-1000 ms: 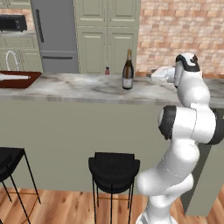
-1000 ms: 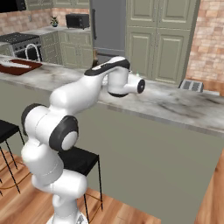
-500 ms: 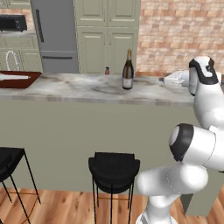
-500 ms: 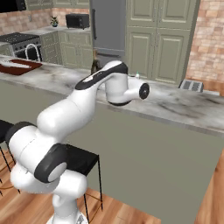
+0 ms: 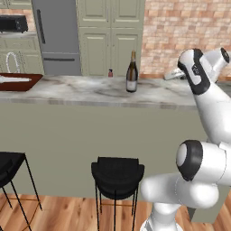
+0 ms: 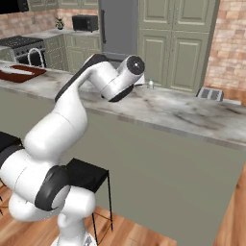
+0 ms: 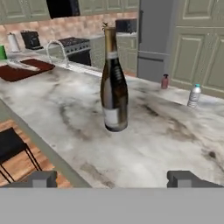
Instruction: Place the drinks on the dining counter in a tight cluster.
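We find the wine bottle standing upright on the marble counter, well inside its near edge; we take it as our reference. The jaws hang over the counter short of the wine bottle, spread wide and holding nothing, with both fingertips clear of every object. The small maroon bottle stands upright beyond the wine bottle, near the counter's far edge. The water bottle with the pale cap stands upright further along that far edge, well apart from the wine bottle and near the maroon one. None of the three bottles touch.

From the left base camera, we see the wine bottle with the maroon bottle behind it. A reddish-brown tray lies at the counter's end, well away from the wine bottle. A black stool stands on the wooden floor below the counter front.
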Robot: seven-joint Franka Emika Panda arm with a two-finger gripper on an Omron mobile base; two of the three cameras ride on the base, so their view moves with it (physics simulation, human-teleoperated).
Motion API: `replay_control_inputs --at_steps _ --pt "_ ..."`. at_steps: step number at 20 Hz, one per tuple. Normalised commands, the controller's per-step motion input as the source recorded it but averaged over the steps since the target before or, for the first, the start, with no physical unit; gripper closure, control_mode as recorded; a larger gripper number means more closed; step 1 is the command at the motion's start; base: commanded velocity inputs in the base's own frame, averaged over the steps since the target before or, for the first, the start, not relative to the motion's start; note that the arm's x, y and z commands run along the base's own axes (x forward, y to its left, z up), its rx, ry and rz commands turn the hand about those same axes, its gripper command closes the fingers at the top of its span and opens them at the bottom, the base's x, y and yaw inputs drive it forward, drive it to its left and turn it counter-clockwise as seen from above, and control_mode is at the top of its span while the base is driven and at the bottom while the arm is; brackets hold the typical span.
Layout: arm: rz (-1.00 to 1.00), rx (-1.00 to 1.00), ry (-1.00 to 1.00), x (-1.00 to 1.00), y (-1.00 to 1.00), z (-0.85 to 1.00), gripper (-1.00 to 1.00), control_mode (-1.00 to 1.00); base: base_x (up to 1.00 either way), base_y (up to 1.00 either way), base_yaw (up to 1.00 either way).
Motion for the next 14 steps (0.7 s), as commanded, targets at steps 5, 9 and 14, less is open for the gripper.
replay_control_inputs --at_steps 5,9,14 --pt "-0.24 -0.22 0.38 -0.06 0.0 -0.2 -1.0 -1.0 0.0 0.0 0.0" --pt "-0.27 -0.02 0.25 -0.17 -0.13 -0.63 -1.0 -1.0 0.0 0.0 0.0" --pt "-0.4 0.02 0.13 -0.36 -0.32 -0.16 -1.0 -1.0 0.0 0.0 0.0"
